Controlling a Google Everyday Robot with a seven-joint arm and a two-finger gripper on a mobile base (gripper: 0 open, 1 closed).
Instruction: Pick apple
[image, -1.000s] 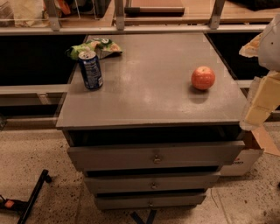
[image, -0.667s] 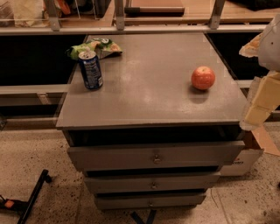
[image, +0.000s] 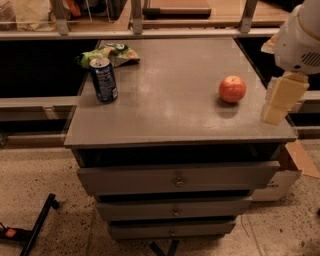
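Observation:
The apple (image: 232, 89) is small, round and red-orange with a paler patch. It sits on the right part of the grey cabinet top (image: 170, 105), shorter than the blue soda can (image: 103, 79). My gripper (image: 278, 100), cream-coloured below the white arm (image: 300, 40), hangs at the cabinet's right edge. It is to the right of the apple, apart from it and holding nothing that shows.
The blue soda can stands at the far left of the top, with a green snack bag (image: 107, 54) behind it. Drawers (image: 175, 179) are below the top, a cardboard box (image: 287, 172) is on the floor at right, and a shelf rail (image: 150, 34) runs behind.
My gripper and arm have shifted slightly to the left, closer to the cabinet's right edge. The apple, can and bag have not moved.

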